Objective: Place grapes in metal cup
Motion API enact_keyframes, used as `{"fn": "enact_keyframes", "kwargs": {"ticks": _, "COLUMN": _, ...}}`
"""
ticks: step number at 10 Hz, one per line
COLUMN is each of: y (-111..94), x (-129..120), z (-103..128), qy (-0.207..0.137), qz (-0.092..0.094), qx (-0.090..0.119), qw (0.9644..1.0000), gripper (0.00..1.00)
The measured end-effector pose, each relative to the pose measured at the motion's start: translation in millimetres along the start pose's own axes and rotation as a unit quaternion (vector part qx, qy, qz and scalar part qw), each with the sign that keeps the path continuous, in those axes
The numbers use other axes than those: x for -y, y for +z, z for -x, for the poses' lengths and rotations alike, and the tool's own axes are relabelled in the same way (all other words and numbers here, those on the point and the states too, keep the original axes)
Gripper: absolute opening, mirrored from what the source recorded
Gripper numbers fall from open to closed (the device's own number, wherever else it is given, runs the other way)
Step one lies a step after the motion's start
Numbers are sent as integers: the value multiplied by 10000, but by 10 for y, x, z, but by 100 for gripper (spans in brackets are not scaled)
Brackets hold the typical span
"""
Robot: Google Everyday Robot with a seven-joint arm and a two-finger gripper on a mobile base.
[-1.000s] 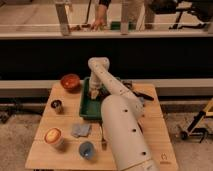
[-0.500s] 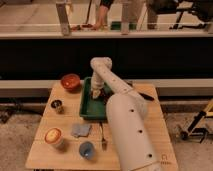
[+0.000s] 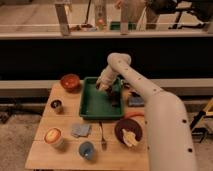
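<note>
The metal cup (image 3: pixel 56 105) is small and dark grey and stands on the wooden table's left side, left of the green tray (image 3: pixel 89 111). My gripper (image 3: pixel 103 86) hangs low over the tray's far right corner, with the white arm reaching in from the right. A dark lump that looks like the grapes (image 3: pixel 116 98) shows over the tray's right part, by the gripper. I cannot tell whether the gripper touches it.
An orange bowl (image 3: pixel 70 81) stands at the far left. A white cup with an orange inside (image 3: pixel 53 136), a grey cloth (image 3: pixel 80 130), a blue cup (image 3: pixel 86 149) and a fork (image 3: pixel 102 139) lie near the front. A dark plate (image 3: pixel 120 131) and a blue sponge (image 3: pixel 135 101) lie to the right.
The arm, the gripper and the grapes have shifted a little to the right over the tray's far end. Nothing else on the table has moved.
</note>
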Motion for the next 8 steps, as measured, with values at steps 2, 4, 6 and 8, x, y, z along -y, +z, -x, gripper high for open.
{"fn": "enact_keyframes", "kwargs": {"ticks": 2, "y": -586, "x": 31, "z": 124, "qy": -141, "qz": -579, "qx": 492, "qw": 9970, "gripper": 0}}
{"fn": "enact_keyframes", "kwargs": {"ticks": 4, "y": -1227, "x": 107, "z": 443, "qy": -538, "qz": -1058, "qx": 1056, "qw": 9873, "gripper": 0}}
{"fn": "enact_keyframes", "kwargs": {"ticks": 6, "y": -1462, "x": 148, "z": 653, "qy": -797, "qz": -1165, "qx": 1318, "qw": 9812, "gripper": 0}}
{"fn": "enact_keyframes", "kwargs": {"ticks": 8, "y": -1472, "x": 185, "z": 969, "qy": -1150, "qz": -1087, "qx": 1489, "qw": 9761, "gripper": 0}}
